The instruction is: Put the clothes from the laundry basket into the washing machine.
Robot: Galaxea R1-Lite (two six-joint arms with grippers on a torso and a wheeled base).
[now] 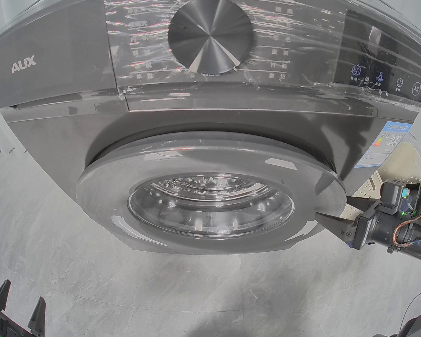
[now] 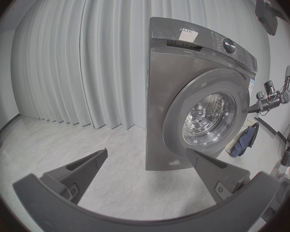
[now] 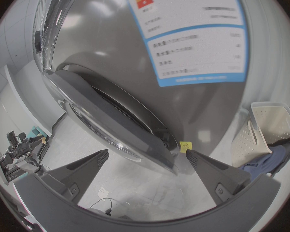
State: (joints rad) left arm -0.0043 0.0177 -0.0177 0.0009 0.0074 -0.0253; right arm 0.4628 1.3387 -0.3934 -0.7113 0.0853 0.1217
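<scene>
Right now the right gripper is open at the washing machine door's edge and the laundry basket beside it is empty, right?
Not quite. The laundry basket is not empty: the right wrist view shows a blue garment draped over its rim. The rest holds: the right gripper is open at the edge of the washing machine door.

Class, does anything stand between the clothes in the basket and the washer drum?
Yes. The door, not swung open, covers the drum. The clothes hang over the basket beside the washer. The right gripper, open, is at the door's edge.
</scene>
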